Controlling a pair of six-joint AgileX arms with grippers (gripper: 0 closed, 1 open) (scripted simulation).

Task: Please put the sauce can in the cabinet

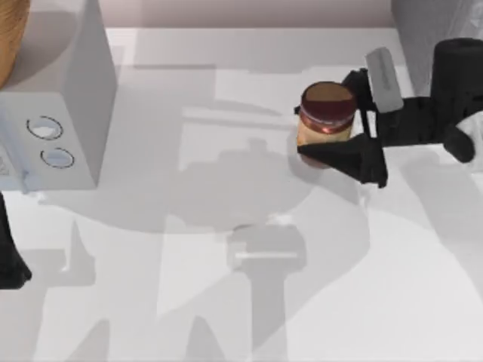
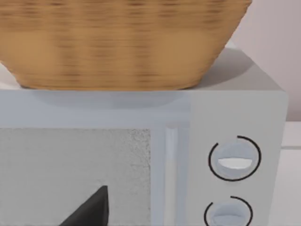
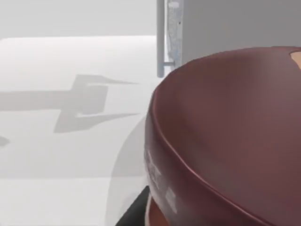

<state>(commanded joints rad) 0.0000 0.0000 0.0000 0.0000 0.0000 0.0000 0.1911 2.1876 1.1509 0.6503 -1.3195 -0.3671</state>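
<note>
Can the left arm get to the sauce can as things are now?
Probably not easily: the sauce can sits between the right gripper fingers, while the left gripper is across the table.

Sauce can (image 3: pixel 225 141) cut off at the right wrist view's edge, its label mostly out of frame.

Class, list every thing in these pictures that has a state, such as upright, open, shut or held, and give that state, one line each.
Sauce can: upright, lid on, gripped between the right gripper's fingers.
Right gripper: shut on the can, at the table's right side.
Left gripper: facing the microwave's door; fingers cannot be judged.
Microwave: door shut, basket on top.
Basket: upright on the microwave.
</note>
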